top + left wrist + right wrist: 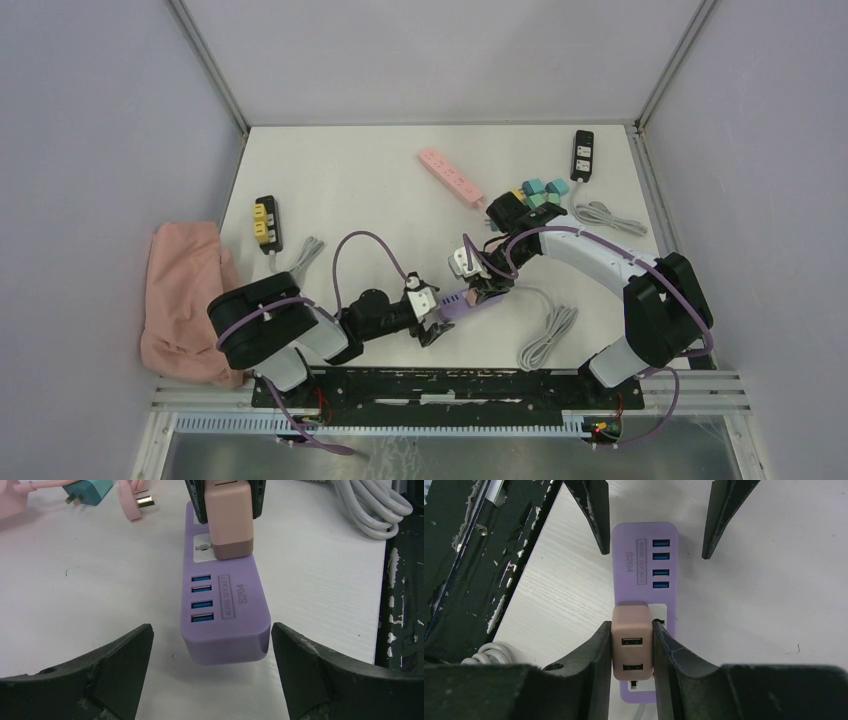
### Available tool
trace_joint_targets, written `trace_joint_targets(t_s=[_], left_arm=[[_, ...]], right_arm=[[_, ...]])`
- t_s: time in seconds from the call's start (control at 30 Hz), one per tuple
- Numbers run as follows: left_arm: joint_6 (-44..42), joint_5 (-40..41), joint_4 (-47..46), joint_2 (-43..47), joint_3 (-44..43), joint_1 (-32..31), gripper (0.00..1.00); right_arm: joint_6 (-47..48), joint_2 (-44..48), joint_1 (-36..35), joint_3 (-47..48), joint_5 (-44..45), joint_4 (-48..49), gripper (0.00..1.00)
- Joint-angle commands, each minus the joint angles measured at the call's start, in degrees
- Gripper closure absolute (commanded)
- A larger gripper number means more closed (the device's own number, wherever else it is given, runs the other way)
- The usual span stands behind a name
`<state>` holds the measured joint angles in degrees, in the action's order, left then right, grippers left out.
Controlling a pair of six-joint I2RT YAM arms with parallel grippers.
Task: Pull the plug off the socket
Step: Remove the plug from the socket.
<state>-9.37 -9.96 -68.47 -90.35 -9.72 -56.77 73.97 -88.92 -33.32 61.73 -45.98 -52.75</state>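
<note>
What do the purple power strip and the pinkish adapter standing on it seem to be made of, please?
The purple power strip looks like moulded plastic, satin finish: even colour, rounded edges, soft sheen, printed lettering. The pinkish adapter is probably plastic too, smooth and matte; its darker lower band could be a metallic-look coating, though that is uncertain.

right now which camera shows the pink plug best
The right wrist view: the pink plug fills the centre, both USB ports visible, clamped by the right pincer, on the purple strip. The left wrist view shows its side, top cropped; top external barely shows it.
</note>
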Motion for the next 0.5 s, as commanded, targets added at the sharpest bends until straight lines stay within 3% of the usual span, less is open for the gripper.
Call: trace_joint_targets(t_s=[0.0,0.17,0.33,0.4,0.47], left_arm=[[-1.1,0.9,-6.1,-1.2,-2.3,-0.4,0.07],[1.2,-0.9,-6.8,-2.2,-3.8,-0.4,0.13],[2.5,-1.6,-7.7,-4.4,-4.2,-0.5,0.25],[2.6,-1.7,-7.7,-4.8,-4.2,-0.4,0.37],[2.6,-1.6,-7.6,-4.8,-3.9,-0.4,0.61]], right_arm=[[1.1,1.5,0.2,0.5,-3.3,-1.0,1.00],[0.4,1.4,0.2,0.5,-3.5,-0.4,1.00],[-0.5,1.5,0.2,0.7,-4.4,-0.1,1.00],[-0.7,1.5,0.2,0.8,-4.7,-0.3,1.00],[-0.5,1.5,0.2,0.9,-4.8,-0.7,1.00]])
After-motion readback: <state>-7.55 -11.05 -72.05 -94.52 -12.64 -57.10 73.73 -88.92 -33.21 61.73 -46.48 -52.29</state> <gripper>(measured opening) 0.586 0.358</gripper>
